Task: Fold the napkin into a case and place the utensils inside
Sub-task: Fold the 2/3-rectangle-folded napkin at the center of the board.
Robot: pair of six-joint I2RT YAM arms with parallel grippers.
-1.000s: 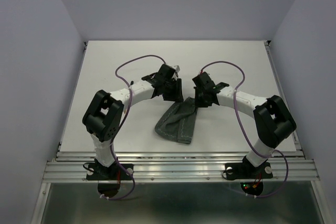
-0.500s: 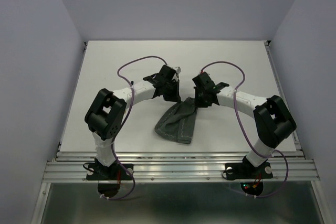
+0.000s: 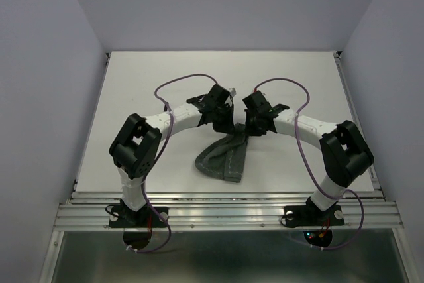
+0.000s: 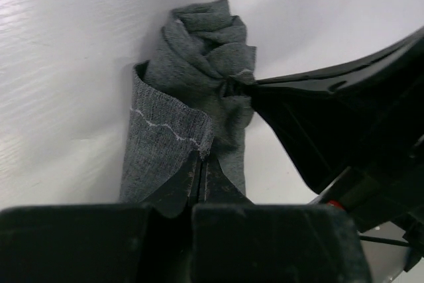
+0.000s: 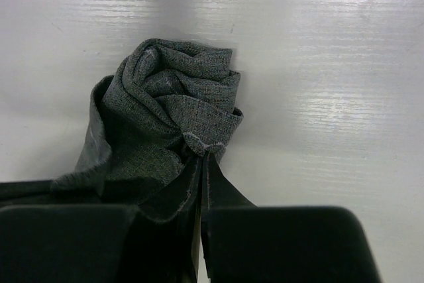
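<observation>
The napkin (image 3: 224,157) is a bunched dark grey-green cloth on the white table, hanging in a cone from its raised far end. My left gripper (image 3: 228,124) is shut on a stitched hem corner of the napkin (image 4: 172,130), its tips (image 4: 202,158) pinching the cloth. My right gripper (image 3: 248,130) is shut on a neighbouring fold of the napkin (image 5: 172,104), its tips (image 5: 204,154) nipping the edge. The right gripper's dark finger (image 4: 318,117) shows in the left wrist view, gripping the crumpled top. No case shape is formed. A dark utensil partly shows behind my left arm.
The white table (image 3: 305,84) spreads around the cloth, with a metal rail (image 3: 225,210) at its near edge. Purple cables (image 3: 179,84) loop over both arms. Grey walls enclose the sides and back.
My left gripper has moved right to the napkin's raised end and closed on its hem. The right gripper has kept its hold and place.
</observation>
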